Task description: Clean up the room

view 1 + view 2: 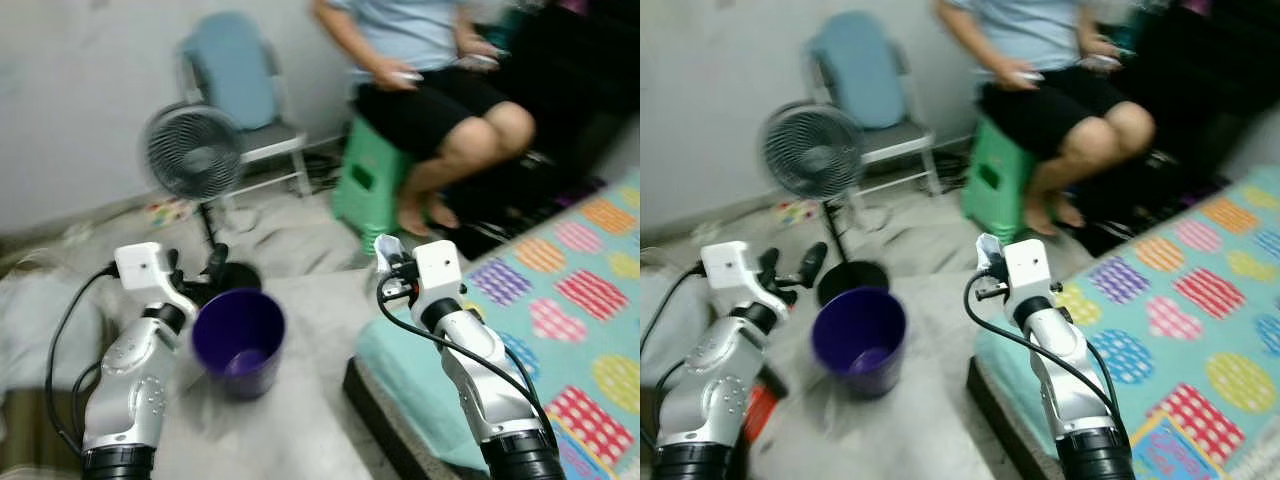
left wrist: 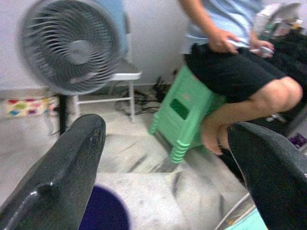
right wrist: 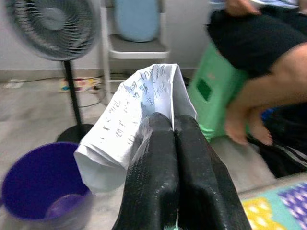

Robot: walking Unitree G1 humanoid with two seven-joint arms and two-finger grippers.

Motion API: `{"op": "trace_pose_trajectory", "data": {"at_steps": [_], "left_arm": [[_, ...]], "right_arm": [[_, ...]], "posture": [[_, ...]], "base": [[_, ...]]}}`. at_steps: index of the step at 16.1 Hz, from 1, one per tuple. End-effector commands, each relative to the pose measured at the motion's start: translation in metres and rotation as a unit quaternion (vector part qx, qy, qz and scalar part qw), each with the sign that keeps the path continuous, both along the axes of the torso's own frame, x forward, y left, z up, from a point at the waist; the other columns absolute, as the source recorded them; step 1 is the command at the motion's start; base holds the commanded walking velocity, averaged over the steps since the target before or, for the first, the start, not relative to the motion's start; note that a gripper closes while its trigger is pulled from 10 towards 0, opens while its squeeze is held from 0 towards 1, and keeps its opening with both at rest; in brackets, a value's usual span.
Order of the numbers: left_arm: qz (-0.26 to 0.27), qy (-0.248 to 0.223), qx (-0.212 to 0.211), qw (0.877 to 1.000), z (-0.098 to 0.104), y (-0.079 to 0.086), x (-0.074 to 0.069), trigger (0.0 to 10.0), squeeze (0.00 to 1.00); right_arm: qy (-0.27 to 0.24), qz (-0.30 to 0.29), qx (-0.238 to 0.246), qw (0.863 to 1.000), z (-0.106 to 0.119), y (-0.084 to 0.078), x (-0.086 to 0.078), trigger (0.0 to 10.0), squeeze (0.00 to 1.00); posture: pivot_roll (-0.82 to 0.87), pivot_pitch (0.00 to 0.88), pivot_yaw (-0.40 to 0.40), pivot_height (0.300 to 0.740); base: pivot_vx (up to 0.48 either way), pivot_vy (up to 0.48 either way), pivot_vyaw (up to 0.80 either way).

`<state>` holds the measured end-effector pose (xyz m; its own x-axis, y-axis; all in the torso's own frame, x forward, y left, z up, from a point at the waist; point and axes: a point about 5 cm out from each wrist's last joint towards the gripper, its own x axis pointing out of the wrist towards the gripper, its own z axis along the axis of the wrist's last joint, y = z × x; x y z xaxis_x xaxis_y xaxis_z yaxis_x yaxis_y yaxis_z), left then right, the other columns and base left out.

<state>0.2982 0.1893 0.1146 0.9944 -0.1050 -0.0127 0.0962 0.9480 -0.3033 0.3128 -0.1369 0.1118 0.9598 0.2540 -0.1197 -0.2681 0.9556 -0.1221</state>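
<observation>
Grey floor, right hand [image 3: 173, 125] clamped on paper [image 3: 125, 122], left hand [image 2: 168, 158] wide open

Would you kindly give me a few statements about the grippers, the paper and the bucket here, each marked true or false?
1. The right gripper is shut on a paper with handwriting. True.
2. The left gripper holds the purple bucket. False: its fingers are open and hold nothing; the bucket stands on the floor beside that arm.
3. The paper is already in the bucket. False: it is in the right gripper, apart from the bucket.
4. A person sits on a green stool. True.
5. The fan lies tipped over. False: it stands upright.
</observation>
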Motion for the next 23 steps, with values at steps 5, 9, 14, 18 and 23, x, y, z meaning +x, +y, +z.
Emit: {"op": "trace_pose_trajectory", "data": {"at_steps": [5, 9, 14, 18, 23], "left_arm": [[-0.003, -0.007, -0.008, 1.000, 0.0022, -0.0066, 0.0022, 10.0, 0.00], [0.002, -0.010, -0.018, 1.000, 0.0029, -0.0056, 0.0022, 10.0, 0.00], [0.002, -0.013, -0.023, 1.000, 0.0035, -0.0054, 0.0022, 10.0, 0.00], [0.000, -0.010, -0.024, 1.000, 0.0032, -0.0058, 0.0025, 10.0, 0.00], [-0.003, -0.027, -0.028, 0.999, 0.0065, -0.0064, 0.0019, 10.0, 0.00]], "right_arm": [[0.002, -0.014, -0.003, 1.000, 0.0001, -0.0089, 0.0013, 10.0, 0.00], [0.001, -0.012, -0.006, 1.000, 0.0004, -0.0090, 0.0019, 10.0, 0.00], [0.002, -0.014, -0.002, 1.000, 0.0000, -0.0090, 0.0020, 10.0, 0.00], [0.004, -0.014, -0.002, 1.000, -0.0006, -0.0092, 0.0023, 10.0, 0.00], [0.006, -0.012, -0.002, 1.000, -0.0010, -0.0088, 0.0029, 10.0, 0.00]], "posture": [[-0.09, 0.000, -0.003, 0.740], [-0.09, 0.000, -0.004, 0.740], [-0.09, 0.000, -0.004, 0.740], [-0.10, 0.000, -0.005, 0.740], [-0.10, 0.000, -0.005, 0.740]], "base": [[0.184, 0.000, 0.00], [0.000, 0.000, 0.33], [0.000, 0.384, 0.24], [0.000, 0.480, 0.00], [0.000, 0.168, 0.00]]}}
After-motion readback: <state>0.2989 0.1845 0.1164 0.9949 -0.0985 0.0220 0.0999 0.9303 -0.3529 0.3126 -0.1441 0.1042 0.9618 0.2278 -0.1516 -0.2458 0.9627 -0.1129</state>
